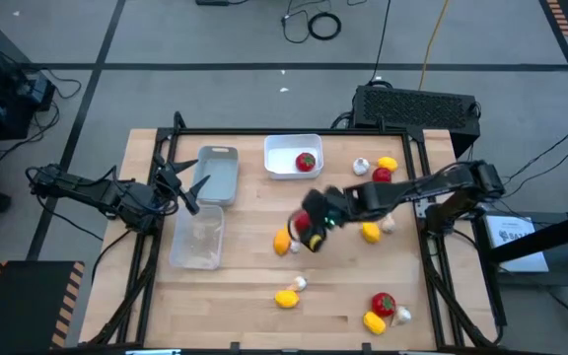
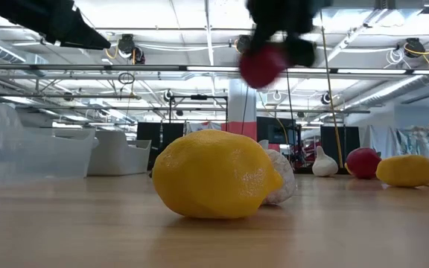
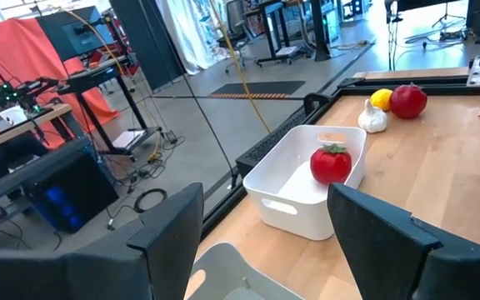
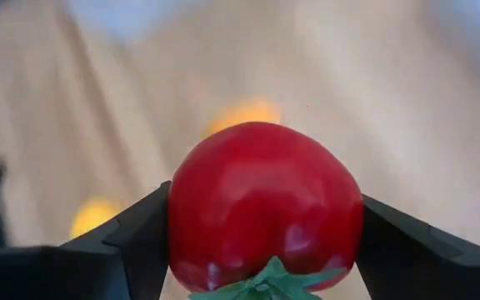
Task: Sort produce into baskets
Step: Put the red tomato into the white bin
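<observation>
My right arm reaches in from the right edge toward mid-table, elbow bent, wrist well above the wood. Right gripper clamps a red fruit, one finger pressed on each flank; in the low view it hangs high off the surface. My left arm sits at the left side, forearm pointing inward. Left gripper carries nothing, fingers spread wide apart.

The surface is pale wood with a matt grain. The tomato looks glossy and smooth; the lemon is finely pebbled. The white basket is smooth plastic.
</observation>
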Robot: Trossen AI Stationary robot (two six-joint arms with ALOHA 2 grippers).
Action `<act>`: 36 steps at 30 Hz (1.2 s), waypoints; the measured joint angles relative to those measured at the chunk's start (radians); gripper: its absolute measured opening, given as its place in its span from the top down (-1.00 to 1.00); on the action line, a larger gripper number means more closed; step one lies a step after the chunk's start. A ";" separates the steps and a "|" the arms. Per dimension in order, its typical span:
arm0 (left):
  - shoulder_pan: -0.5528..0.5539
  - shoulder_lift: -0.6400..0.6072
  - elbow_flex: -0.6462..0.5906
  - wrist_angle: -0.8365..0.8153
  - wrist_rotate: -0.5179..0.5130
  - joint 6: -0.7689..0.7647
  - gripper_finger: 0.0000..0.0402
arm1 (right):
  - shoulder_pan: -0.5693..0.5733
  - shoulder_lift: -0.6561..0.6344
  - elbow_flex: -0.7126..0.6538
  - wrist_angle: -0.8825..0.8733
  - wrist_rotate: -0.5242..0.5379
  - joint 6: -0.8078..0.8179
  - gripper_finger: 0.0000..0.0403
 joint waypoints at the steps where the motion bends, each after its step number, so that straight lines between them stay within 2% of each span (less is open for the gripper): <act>1: 0.000 0.000 0.000 0.001 0.000 0.000 -0.32 | -0.021 0.000 0.000 0.056 0.041 -0.049 -0.47; 4: 0.000 0.000 0.000 0.001 0.001 0.000 -0.32 | -0.096 0.015 0.000 0.216 0.118 -0.165 -0.47; 8: 0.000 0.000 0.000 -0.002 0.002 0.001 -0.32 | -0.212 0.070 0.000 0.409 0.118 -0.254 -0.47; 12: 0.000 0.000 0.000 -0.012 0.000 0.020 -0.32 | -0.311 0.136 0.000 0.531 0.113 -0.309 -0.51; 17: 0.000 0.000 0.001 -0.061 -0.003 0.020 -0.32 | -0.409 0.196 -0.001 0.530 0.095 -0.302 -0.60; 23: 0.000 0.000 0.001 -0.044 -0.004 0.026 -0.32 | -0.488 0.228 -0.001 0.540 0.003 -0.252 -0.73; 36: 0.000 0.000 0.001 -0.044 -0.004 0.025 -0.32 | -0.516 0.191 0.000 0.494 -0.023 -0.247 -0.77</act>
